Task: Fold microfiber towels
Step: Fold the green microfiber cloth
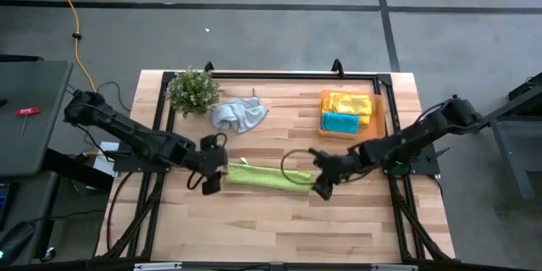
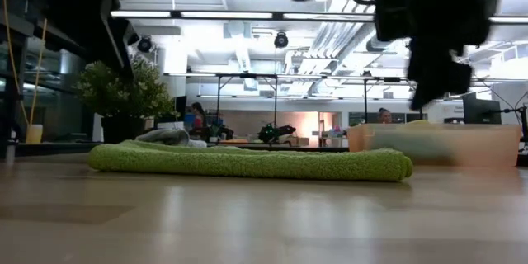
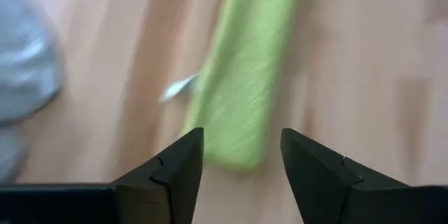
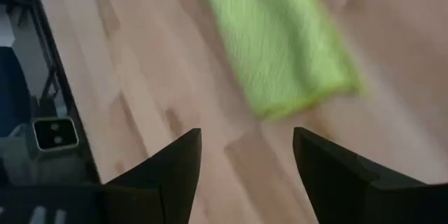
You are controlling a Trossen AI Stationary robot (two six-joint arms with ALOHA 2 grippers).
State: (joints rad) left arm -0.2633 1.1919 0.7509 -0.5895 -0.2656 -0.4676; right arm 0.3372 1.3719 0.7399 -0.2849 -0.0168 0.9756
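A lime green towel (image 1: pixel 264 177) lies on the table's middle as a long narrow folded strip, flat on the wood; it also shows in the low view (image 2: pixel 247 162) and in both wrist views (image 3: pixel 241 91) (image 4: pixel 280 42). My left gripper (image 1: pixel 212 178) hangs open just above the strip's left end. My right gripper (image 1: pixel 322 185) hangs open just above its right end. Neither touches the towel. A pale grey-blue towel (image 1: pixel 239 115) lies crumpled at the back. A yellow towel (image 1: pixel 347 103) and a teal blue one (image 1: pixel 339 124) lie folded in the orange tray (image 1: pixel 376 110).
A small leafy plant (image 1: pixel 194 91) stands at the back left, next to the grey-blue towel. The orange tray sits at the back right. Bare wood lies in front of the green strip toward the near edge.
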